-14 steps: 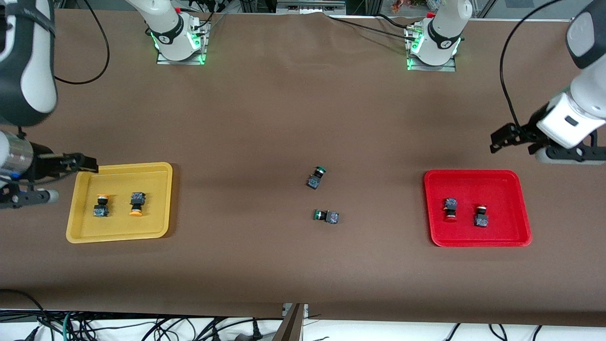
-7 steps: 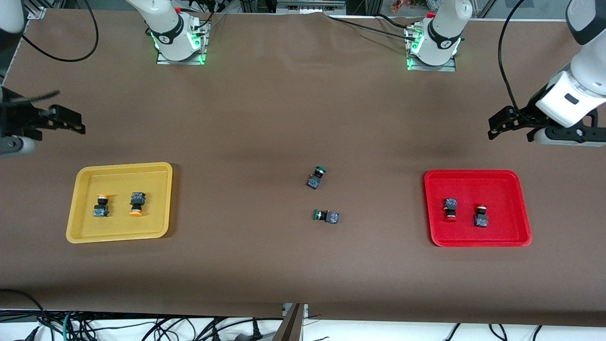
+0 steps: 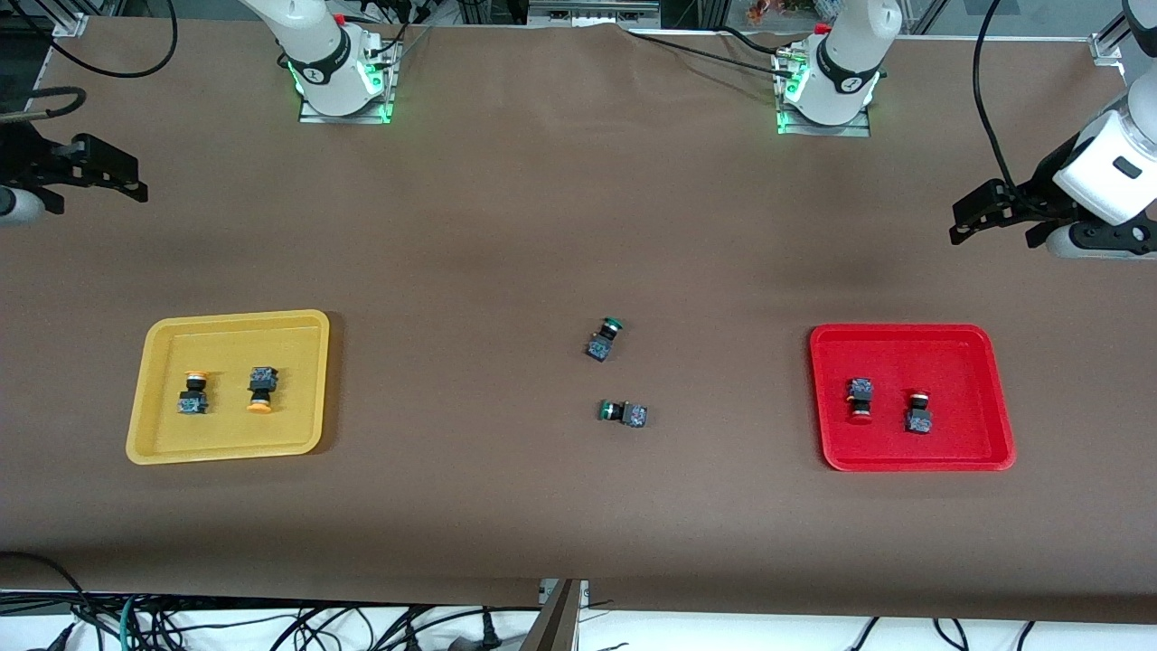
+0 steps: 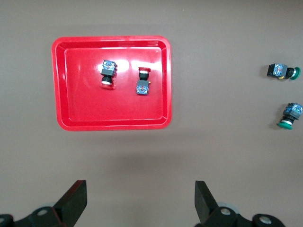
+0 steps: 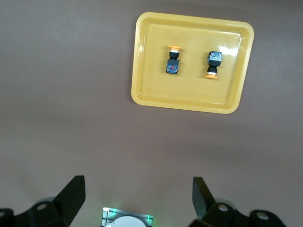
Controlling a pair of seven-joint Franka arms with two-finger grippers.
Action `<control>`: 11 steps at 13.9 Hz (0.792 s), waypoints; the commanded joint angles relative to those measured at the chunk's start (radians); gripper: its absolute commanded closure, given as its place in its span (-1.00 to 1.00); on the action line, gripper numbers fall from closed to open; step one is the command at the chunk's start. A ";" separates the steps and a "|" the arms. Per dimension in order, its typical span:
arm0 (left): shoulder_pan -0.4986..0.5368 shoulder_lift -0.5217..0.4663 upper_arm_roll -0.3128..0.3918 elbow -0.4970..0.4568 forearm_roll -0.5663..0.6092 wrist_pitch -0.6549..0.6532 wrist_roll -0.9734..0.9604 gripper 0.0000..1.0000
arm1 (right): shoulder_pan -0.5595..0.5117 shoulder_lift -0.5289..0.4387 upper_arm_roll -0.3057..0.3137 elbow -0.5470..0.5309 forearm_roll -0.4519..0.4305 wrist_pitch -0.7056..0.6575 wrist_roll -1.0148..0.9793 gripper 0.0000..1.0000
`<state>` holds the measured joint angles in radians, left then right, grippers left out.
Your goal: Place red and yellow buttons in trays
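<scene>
A: The left gripper [image 3: 965,217] is hanging up in the air over the bare brown table [image 3: 542,226] at the left arm's end. Its fingers [image 4: 73,198] are standing wide apart and holding nothing.

B: And the right gripper [image 3: 122,176]?

A: It is hanging over the table at the right arm's end. Its fingers [image 5: 71,194] are spread wide too, with nothing between them.

B: Where are the buttons sitting?

A: The two red buttons [image 3: 860,400] are lying in the red tray [image 3: 904,339], side by side and not touching. The two yellow buttons [image 3: 193,392] are lying in the yellow tray [image 3: 235,321], also a little apart.

B: So which way is each tray lying from its gripper?

A: Each tray is lying nearer to the front camera than the gripper at its end. The left arm is the closer one to the red tray, and the right arm is the closer one to the yellow tray.

B: What about the two green buttons [image 3: 606,336]?

A: They are lying on the table in the middle, between the trays and well apart from both. They are not part of the job.

B: Then is anything left to do?

A: It is looking like the job is done. Both arms are still drawing up and back from the trays.
</scene>
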<state>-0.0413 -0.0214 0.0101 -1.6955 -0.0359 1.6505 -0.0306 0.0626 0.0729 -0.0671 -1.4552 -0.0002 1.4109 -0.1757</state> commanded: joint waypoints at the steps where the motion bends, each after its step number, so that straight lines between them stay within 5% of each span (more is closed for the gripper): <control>1: -0.012 0.011 0.005 0.017 0.004 -0.026 0.012 -1.00 | -0.004 -0.001 0.013 -0.001 -0.015 0.007 -0.013 -1.00; 11: -0.012 0.018 0.004 0.019 0.054 -0.058 0.103 -1.00 | -0.006 0.010 0.010 0.001 -0.011 0.008 -0.002 -1.00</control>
<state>-0.0450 -0.0087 0.0097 -1.6957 -0.0038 1.6115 0.0493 0.0632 0.0866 -0.0623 -1.4551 -0.0058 1.4151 -0.1756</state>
